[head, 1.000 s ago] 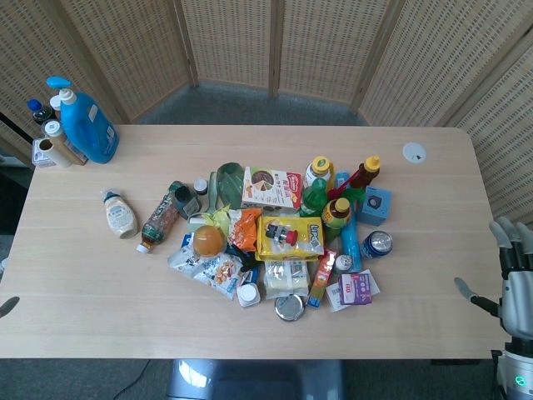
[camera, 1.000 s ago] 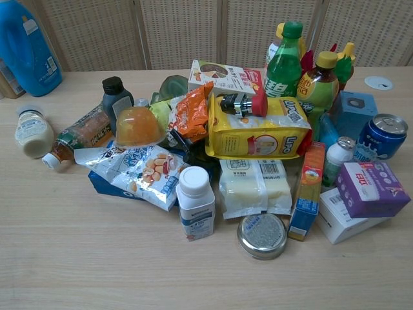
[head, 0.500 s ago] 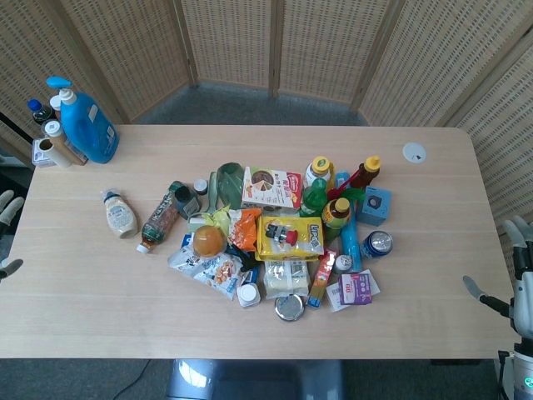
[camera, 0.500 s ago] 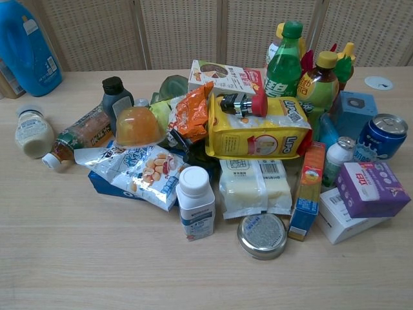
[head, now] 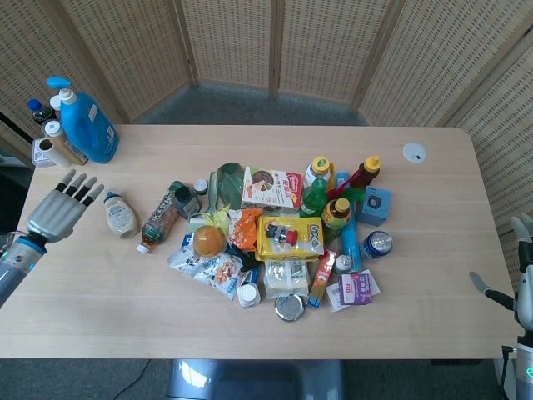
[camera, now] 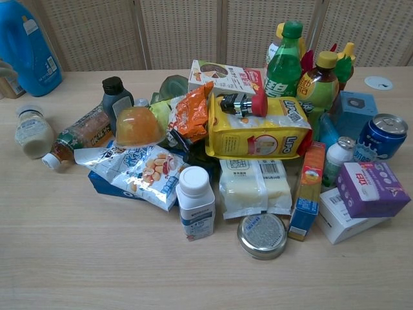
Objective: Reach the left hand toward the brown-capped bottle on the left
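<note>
The brown-capped bottle (head: 120, 216) has a cream body and lies on its side at the left of the table, cap pointing away from me; the chest view shows the bottle (camera: 31, 135) at the far left. My left hand (head: 59, 209) hovers over the table's left edge, a short way left of the bottle and apart from it. Its fingers are spread, pointing up and to the right, and it holds nothing. My right hand (head: 520, 273) hangs off the right edge of the table, fingers apart and empty. Neither hand is clearly seen in the chest view.
A tea bottle with a white cap (head: 158, 222) lies just right of the target. A large blue pump bottle (head: 87, 123) and small bottles (head: 55, 143) stand at the back left corner. A dense pile of snacks, cans and bottles (head: 283, 233) fills the table's middle.
My left hand has come down from the left edge over the table towards the cream bottle. My right hand has moved a little further off the right side.
</note>
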You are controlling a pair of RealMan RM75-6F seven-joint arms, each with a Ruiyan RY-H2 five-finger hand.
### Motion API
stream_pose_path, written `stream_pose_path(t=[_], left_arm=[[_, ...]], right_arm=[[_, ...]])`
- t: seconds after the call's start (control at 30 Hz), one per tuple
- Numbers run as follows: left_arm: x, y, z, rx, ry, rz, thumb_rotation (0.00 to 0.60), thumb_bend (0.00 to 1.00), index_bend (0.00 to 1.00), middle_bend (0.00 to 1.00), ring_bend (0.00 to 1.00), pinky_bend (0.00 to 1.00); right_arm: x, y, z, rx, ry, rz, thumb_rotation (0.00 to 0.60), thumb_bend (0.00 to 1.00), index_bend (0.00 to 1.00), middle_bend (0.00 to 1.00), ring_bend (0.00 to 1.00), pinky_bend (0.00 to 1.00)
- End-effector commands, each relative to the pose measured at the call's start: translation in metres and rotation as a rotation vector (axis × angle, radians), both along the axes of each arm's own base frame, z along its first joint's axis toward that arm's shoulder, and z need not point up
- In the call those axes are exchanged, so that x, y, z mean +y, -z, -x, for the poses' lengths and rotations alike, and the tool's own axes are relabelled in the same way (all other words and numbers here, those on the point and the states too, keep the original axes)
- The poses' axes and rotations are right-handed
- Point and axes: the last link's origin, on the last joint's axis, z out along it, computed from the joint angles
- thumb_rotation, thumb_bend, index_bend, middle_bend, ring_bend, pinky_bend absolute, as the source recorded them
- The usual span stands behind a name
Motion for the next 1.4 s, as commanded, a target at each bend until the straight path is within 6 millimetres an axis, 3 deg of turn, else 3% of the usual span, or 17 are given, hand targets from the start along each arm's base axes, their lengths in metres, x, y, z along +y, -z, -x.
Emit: stream_pose_path(t=[0.03,0.27,0.77,0.83,0.9,0.93,0.97,1.0,1.07,1.13,1.4], left_arm=[[0.019,0.032,-0.004,0.05,-0.019,0.062,0.6,0.01,0.0,0.0,0.0,0.0],[0.034,0.065,-0.011,0.108,-0.021,0.124,0.6,0.01,0.0,0.0,0.0,0.0],[0.042,0.097,-0.02,0.161,-0.019,0.165,0.6,0.01,0.0,0.0,0.0,0.0],[0.041,0.099,-0.021,0.155,-0.004,0.164,0.6,0.01,0.1,0.0,0.0,0.01],[0.039,0.102,-0.022,0.164,0.013,0.168,0.6,0.01,0.33,0.03,0.04,0.19],[0.038,0.103,-0.023,0.163,0.021,0.169,0.6,0.02,0.49,0.15,0.17,0.39],[0.037,0.104,-0.024,0.165,0.034,0.17,0.6,0.02,0.66,0.37,0.38,0.64],[0.037,0.104,-0.023,0.172,0.041,0.169,0.6,0.03,0.71,0.45,0.46,0.7],[0.035,0.102,-0.022,0.183,0.055,0.168,0.6,0.04,0.89,0.77,0.74,0.93],[0.035,0.1,-0.022,0.184,0.066,0.161,0.6,0.05,0.95,0.85,0.82,1.0],[0.041,0.07,-0.034,0.11,0.15,0.092,0.6,0.05,0.95,0.86,0.83,1.0]], right_arm=[[-0.003,0.001,0.003,0.004,0.017,0.001,0.6,0.0,0.0,0.0,0.0,0.0],[-0.005,0.001,0.009,0.009,0.044,0.007,0.6,0.0,0.0,0.0,0.0,0.0],[-0.007,-0.001,0.013,0.002,0.057,0.014,0.6,0.0,0.0,0.0,0.0,0.0],[-0.007,-0.002,0.013,0.002,0.057,0.018,0.6,0.0,0.0,0.0,0.0,0.0],[-0.007,-0.003,0.012,-0.002,0.054,0.021,0.6,0.0,0.0,0.0,0.0,0.0],[-0.007,-0.003,0.012,-0.004,0.053,0.021,0.6,0.0,0.0,0.0,0.0,0.0],[-0.006,-0.003,0.012,-0.007,0.051,0.02,0.6,0.0,0.0,0.0,0.0,0.0],[-0.006,-0.003,0.012,-0.008,0.05,0.02,0.6,0.0,0.0,0.0,0.0,0.0],[-0.006,-0.003,0.012,-0.009,0.049,0.019,0.6,0.0,0.0,0.0,0.0,0.0],[-0.006,-0.003,0.012,-0.01,0.048,0.017,0.6,0.0,0.0,0.0,0.0,0.0],[-0.005,-0.003,0.009,-0.015,0.035,0.011,0.6,0.0,0.0,0.0,0.0,0.0]])
